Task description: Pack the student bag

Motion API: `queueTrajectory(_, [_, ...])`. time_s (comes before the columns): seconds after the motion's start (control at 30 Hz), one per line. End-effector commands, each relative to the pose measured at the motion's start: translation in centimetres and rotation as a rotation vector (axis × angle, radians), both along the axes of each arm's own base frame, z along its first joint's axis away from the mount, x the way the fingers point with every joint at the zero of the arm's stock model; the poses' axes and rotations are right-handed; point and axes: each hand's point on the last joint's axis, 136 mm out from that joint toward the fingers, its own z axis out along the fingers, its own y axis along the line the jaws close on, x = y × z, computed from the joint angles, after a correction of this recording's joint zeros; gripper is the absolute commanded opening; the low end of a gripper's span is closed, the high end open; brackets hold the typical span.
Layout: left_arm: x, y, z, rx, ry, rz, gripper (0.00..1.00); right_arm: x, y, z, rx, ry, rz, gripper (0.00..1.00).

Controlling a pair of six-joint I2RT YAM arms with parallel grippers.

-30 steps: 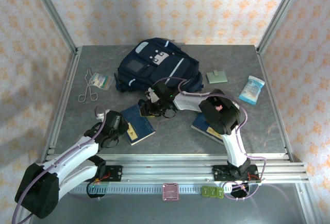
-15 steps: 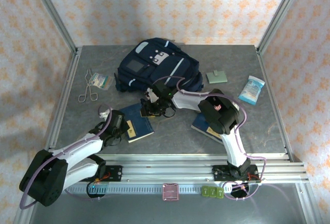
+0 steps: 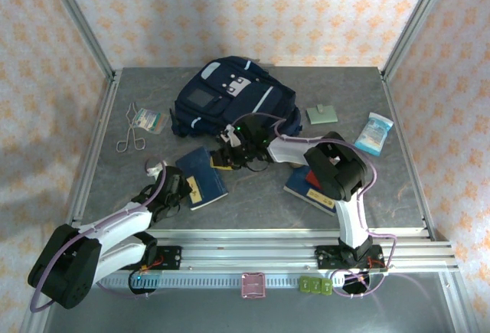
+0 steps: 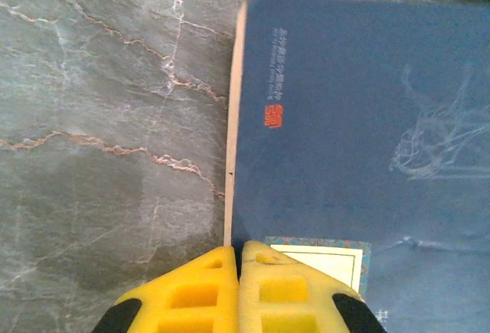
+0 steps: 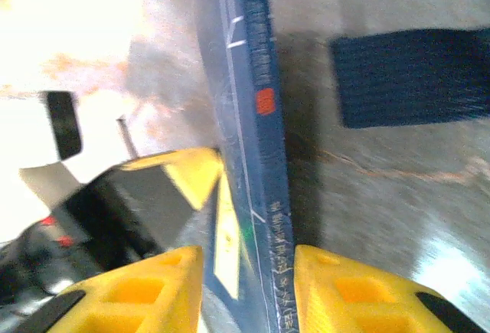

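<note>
The student bag, navy with white patches, lies at the back middle of the table. In front of it is a blue book with a yellow label. My right gripper is at the book's far edge. In the right wrist view the book stands tilted on edge, and my right gripper is open around it with one yellow finger on each side. My left gripper is at the book's near edge. In the left wrist view it is shut, its fingertips pressed together over the corner of the book.
A second blue book lies partly under the right arm. Scissors and a small packet lie at the left. A green card and a tissue pack lie at the right. A dark strap lies past the book.
My left gripper has shut and stayed at the book's near edge. The book has shifted left and turned, and the right gripper has moved slightly back with its far edge.
</note>
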Motion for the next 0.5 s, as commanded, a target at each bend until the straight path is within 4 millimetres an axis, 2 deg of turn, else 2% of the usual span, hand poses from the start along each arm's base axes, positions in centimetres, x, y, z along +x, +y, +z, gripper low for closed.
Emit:
queueTrajectory(0.0, [-2.2, -2.8, -1.9, -0.109, 0.101, -0.131, 0.0, -3.0, 2.7, 3.3, 0.158, 0.004, 0.14, 0.36])
queueTrajectory(0.17, [-1.9, -3.2, -1.5, -0.123, 0.08, -0.141, 0.0, -2.7, 2.7, 1.3, 0.099, 0.017, 0.127, 0.34])
queueTrajectory(0.27, [-1.6, -3.1, -1.1, -0.117, 0.068, -0.136, 0.02, -1.7, 2.4, 0.3, 0.027, 0.002, 0.099, 0.2])
queueTrajectory(0.33, [-1.3, -3.0, -0.3, -0.115, 0.043, -0.132, 0.13, -0.9, 1.7, 0.5, 0.016, -0.003, 0.071, 0.11])
queueTrajectory(0.4, [-0.6, -2.8, 1.2, -0.108, -0.006, -0.118, 0.33, 0.3, 0.6, 1.9, 0.035, -0.023, 0.037, 0.05])
queueTrajectory(0.47, [0.3, -2.8, 3.4, -0.121, -0.088, -0.11, 0.43, 1.1, -0.5, 3.6, 0.052, -0.05, 0.012, 0.02])
